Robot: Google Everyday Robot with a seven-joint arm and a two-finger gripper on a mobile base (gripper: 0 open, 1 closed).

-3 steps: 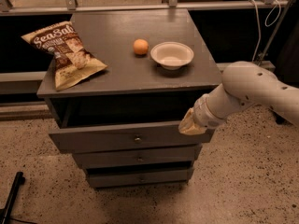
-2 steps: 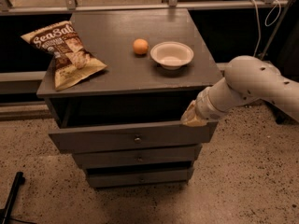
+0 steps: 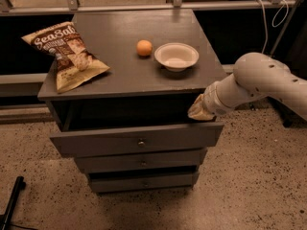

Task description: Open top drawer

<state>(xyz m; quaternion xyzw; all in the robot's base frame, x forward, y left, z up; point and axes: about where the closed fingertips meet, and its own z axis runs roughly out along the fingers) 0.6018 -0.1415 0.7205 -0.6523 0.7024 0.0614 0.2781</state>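
Note:
The top drawer (image 3: 110, 143) is the widest grey front of the cabinet, with a small round knob (image 3: 141, 142) at its centre. It stands pulled out a little, with a dark gap between its front and the cabinet top. My gripper (image 3: 199, 110), at the end of the white arm (image 3: 259, 80), is at the drawer's upper right corner, just above the front's top edge and at the mouth of the dark opening. Its tip is partly hidden in the shadow.
Two narrower drawers (image 3: 142, 162) sit below. On the cabinet top (image 3: 124, 71) lie a SeaSalt chip bag (image 3: 67, 54), an orange (image 3: 144, 48) and a white bowl (image 3: 176, 56). A rail and cables run behind. Speckled floor surrounds the cabinet.
My gripper has risen slightly at the drawer's right corner, and the arm has shifted a little to the right. The drawer front has not visibly moved.

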